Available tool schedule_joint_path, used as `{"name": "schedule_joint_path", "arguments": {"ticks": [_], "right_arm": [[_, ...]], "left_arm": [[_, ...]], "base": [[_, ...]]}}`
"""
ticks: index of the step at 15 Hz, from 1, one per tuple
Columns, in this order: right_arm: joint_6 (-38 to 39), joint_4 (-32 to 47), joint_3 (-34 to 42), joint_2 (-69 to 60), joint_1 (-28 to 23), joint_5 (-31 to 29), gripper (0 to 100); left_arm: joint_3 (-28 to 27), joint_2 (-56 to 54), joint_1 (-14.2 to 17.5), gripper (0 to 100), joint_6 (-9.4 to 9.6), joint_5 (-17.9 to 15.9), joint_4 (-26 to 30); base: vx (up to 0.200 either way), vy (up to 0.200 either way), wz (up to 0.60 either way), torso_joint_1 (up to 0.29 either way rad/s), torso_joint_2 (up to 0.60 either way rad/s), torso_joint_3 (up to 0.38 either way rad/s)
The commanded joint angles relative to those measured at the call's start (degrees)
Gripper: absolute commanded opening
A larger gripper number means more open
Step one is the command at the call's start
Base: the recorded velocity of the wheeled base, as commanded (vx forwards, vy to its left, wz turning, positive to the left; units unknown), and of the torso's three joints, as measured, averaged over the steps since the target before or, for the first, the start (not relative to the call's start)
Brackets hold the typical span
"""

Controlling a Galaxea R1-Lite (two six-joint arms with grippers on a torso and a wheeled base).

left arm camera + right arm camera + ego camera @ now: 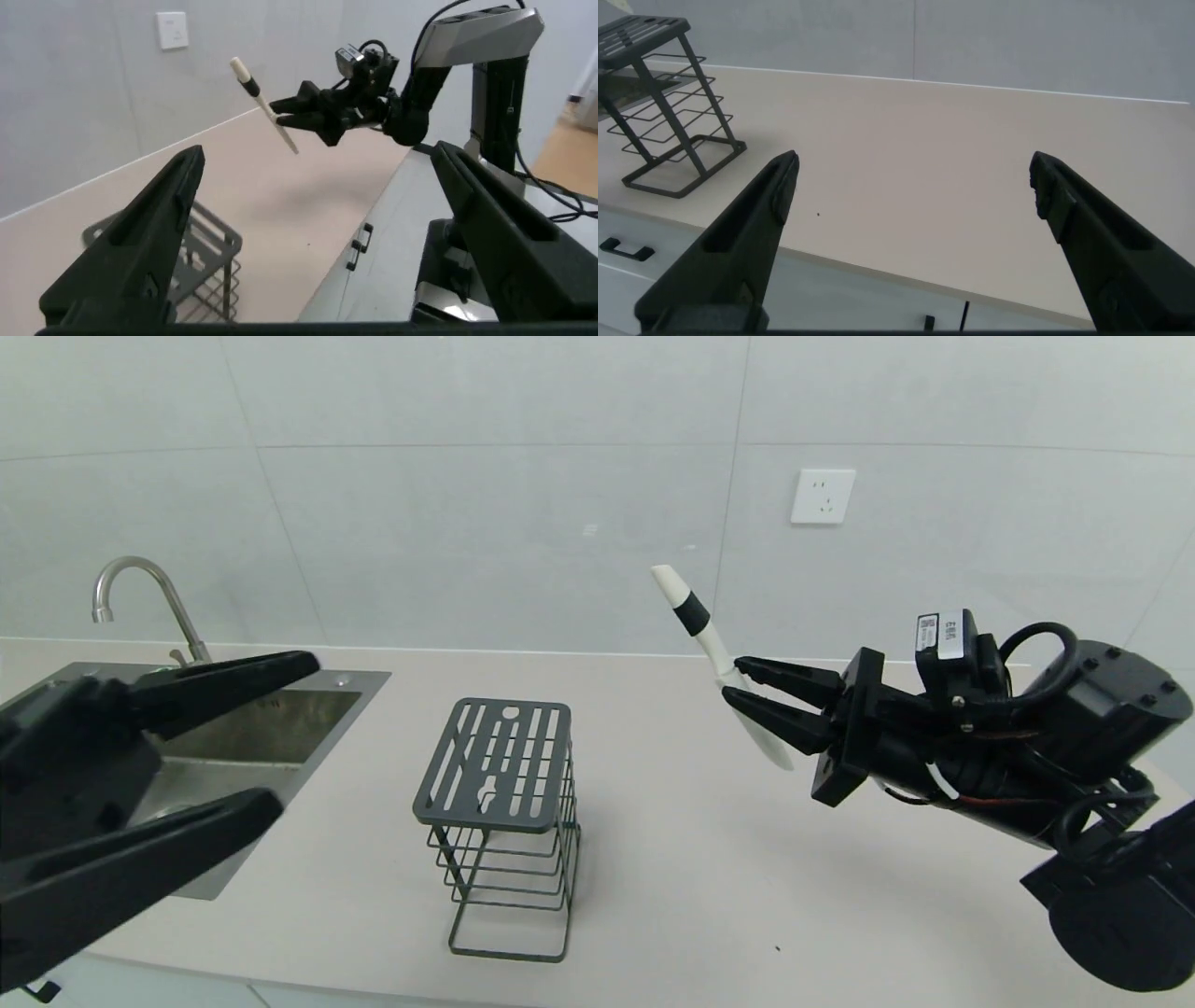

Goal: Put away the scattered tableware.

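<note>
So at this point my right gripper (731, 679) was clamped on the knife (693, 613), up in the air off to the right of the rack (492, 761) and well apart from it. I was pinching it about where the handle meets the blade. The handle stuck up and leaned back toward the rack, and the white blade pointed down and away. My guess at why I held it that way: the rack's top plate is all slots, so the blade has to go in tip first, and holding near the middle leaves the handle free for my left gripper to take.

My left gripper (294, 733) was moving toward the knife from the other side of the rack, over by the sink (252, 728), with its fingers spread wide and nothing in them. Seemed like a sensible move, to take hold of the knife.

The rack itself stood upright on the counter (672, 859) with nothing in its slots, so I'd call the job barely started. Next up, I reckon, was handing the knife to my left gripper before straightening it over the plate. At that tilt the tip would likely have skidded across the bars instead of finding a slot.
</note>
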Motion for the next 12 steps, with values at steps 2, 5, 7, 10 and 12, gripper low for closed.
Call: {"name": "schedule_joint_path", "arguments": {"ticks": [2, 5, 7, 10, 12], "right_arm": [[-0.1, 0.0, -0.3, -0.4, 0.0, 0.1, 0], [-0.1, 0.0, -1.1, -0.4, 0.1, 0.0, 0], [-0.1, 0.0, -1.8, -0.4, 0.2, 0.0, 0], [-0.1, 0.0, -2.2, -0.4, 0.9, -0.2, 0], [-0.1, 0.0, -2.1, -0.6, 1.7, -0.2, 0]], "left_arm": [[-2.4, 15.3, -5.1, 100, 0.32, 0.3, -7.0], [-4.1, 20.9, -6.8, 100, 0.06, 1.6, -11.9], [-11.0, 31.4, -12.2, 100, -0.03, 11.2, -15.6], [-15.9, 37.1, -16.7, 100, -0.12, 14.6, -17.8], [-18.2, 39.9, -17.0, 100, -0.03, 14.9, -18.8]], "base": [[0.0, 0.0, 0.0, 0.0, 0.0, 0.0], [0.0, 0.0, 0.0, 0.0, 0.0, 0.0], [0.0, 0.0, 0.0, 0.0, 0.0, 0.0], [0.0, 0.0, 0.0, 0.0, 0.0, 0.0], [0.0, 0.0, 0.0, 0.0, 0.0, 0.0]]}}
